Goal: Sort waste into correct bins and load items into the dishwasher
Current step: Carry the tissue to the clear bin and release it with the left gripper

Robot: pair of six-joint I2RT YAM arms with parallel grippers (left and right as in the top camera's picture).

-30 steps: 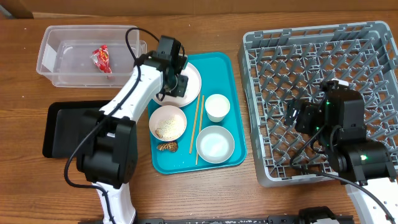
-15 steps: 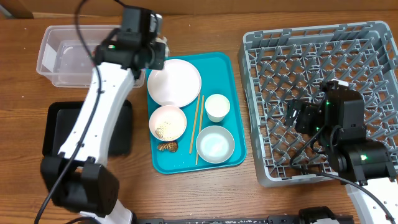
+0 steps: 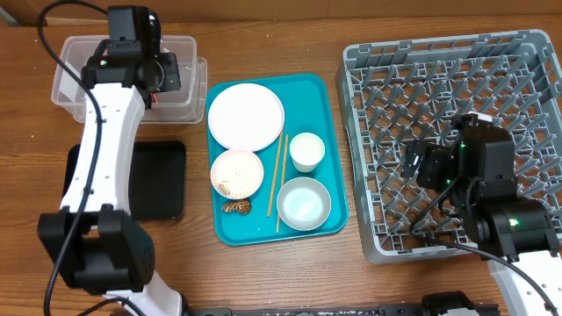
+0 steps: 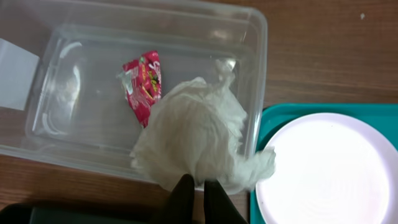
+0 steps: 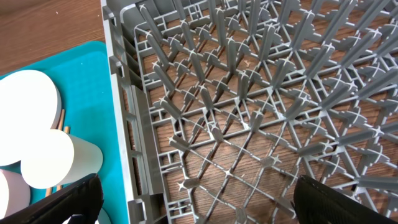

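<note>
Tissue (image 4: 199, 134) over near right corner of tub (image 4: 87, 124)
Left gripper (image 4: 194, 198) pinches it; right gripper (image 5: 196, 202) spread wide above rack (image 5: 249, 93).

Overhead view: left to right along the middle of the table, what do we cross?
black tray → bowl with rice → chopsticks → cup → dish rack
</note>
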